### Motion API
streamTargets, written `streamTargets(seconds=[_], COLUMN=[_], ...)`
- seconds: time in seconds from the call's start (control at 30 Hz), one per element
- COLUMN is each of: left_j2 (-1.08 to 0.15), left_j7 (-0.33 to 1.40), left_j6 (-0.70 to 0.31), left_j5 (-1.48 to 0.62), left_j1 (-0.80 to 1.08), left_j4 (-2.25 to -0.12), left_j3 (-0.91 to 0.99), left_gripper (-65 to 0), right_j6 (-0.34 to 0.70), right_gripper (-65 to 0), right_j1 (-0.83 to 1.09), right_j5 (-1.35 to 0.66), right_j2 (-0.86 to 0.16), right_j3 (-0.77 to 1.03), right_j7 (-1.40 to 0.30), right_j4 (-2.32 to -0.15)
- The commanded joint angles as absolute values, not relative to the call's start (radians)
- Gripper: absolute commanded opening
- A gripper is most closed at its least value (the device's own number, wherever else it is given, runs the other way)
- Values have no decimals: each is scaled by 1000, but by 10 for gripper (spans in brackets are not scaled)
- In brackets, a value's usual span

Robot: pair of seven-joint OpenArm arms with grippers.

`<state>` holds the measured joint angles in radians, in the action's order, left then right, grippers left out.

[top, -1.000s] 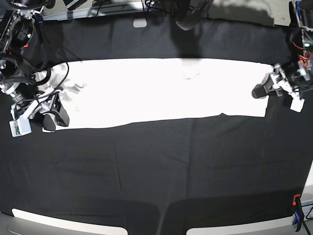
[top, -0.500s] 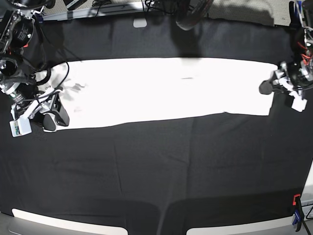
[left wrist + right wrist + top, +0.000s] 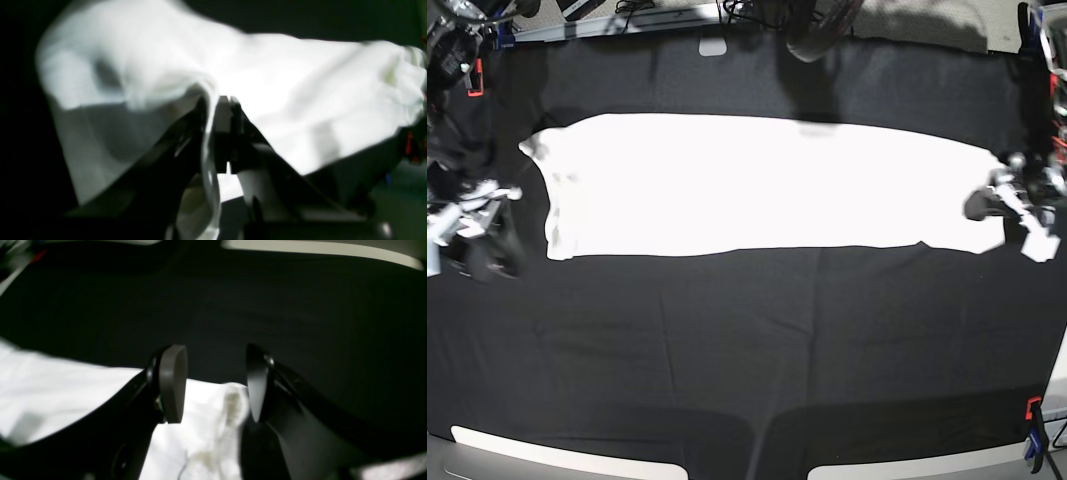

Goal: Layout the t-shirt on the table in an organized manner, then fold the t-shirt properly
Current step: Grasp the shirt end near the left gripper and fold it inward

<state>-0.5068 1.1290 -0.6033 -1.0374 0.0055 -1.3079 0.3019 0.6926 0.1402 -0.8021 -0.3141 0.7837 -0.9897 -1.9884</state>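
Since the earlier base frames: white cotton t-shirt (image 3: pixel 767 185) drawn further toward the base view's right, its left end now clear of the right gripper (image 3: pixel 482 235); right gripper shifted toward the left edge; left gripper (image 3: pixel 987 205) shifted right, closing on the hem.

Lies as a long white band across the far half of the wide wrinkled black cloth table (image 3: pixel 747 350), hem end at the left gripper.

Left gripper (image 3: pixel 217 106): clamped narrow on a fold of the t-shirt (image 3: pixel 300 93), cloth lifted and draped over one finger. Right gripper (image 3: pixel 213 383): jaws apart, nothing between them, poised over a bunched white edge (image 3: pixel 230 406) with black table (image 3: pixel 267 306) beyond.

Surroundings: red and blue clamp (image 3: pixel 1033 440) at the near right table edge; cables and dark equipment along the far edge.

Pinched fold visible only in the left wrist view; full spread only in the base view. No print or writing legible; surface overexposed.
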Motion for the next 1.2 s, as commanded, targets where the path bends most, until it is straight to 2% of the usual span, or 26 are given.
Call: streamTargets(seconds=[0.0, 0.2, 0.3, 0.53, 0.67, 0.8, 0.9, 1.13, 1.17], left_j2=[-502, -348, -263, -136, -133, -133, -133, -133, -133], left_j7=[1119, 1125, 1098, 1046, 1005, 942, 876, 910, 920], left_j6=[-611, -610, -611, -595, -587, -517, -466, -464, -466], left_j5=[-1063, -1063, -1047, -849, -765, -686, -617, -634, -642], left_j1=[10, 116, 130, 130, 128, 127, 127, 124, 123], left_j4=[-1381, -1777, -1874, -1861, -1856, -1856, -1856, -1856, -1856], left_j3=[309, 306, 306, 241, 116, 22, -3, -3, -3], left_gripper=[-650, -650, -650, -650, -650, -650, -650, -650, -578], right_j6=[698, 698, 698, 698, 698, 698, 698, 698, 698], right_gripper=[-370, -370, -370, -370, -370, -370, -370, -369, -369], right_j1=[130, 130, 130, 127, 128, 128, 128, 128, 128], right_j5=[-820, -847, -905, -1006, -1003, -999, -984, -902, -894], right_j2=[-323, -302, -302, -302, -302, -302, -302, -302, -302], right_j3=[831, 1043, 1089, 1093, 1093, 1093, 1093, 1093, 1093], right_j7=[-963, -1047, -1098, -1126, -1126, -1126, -1126, -1126, -1126], right_j4=[-2009, -2009, -2009, -2009, -2009, -2009, -2009, -2009, -2009])
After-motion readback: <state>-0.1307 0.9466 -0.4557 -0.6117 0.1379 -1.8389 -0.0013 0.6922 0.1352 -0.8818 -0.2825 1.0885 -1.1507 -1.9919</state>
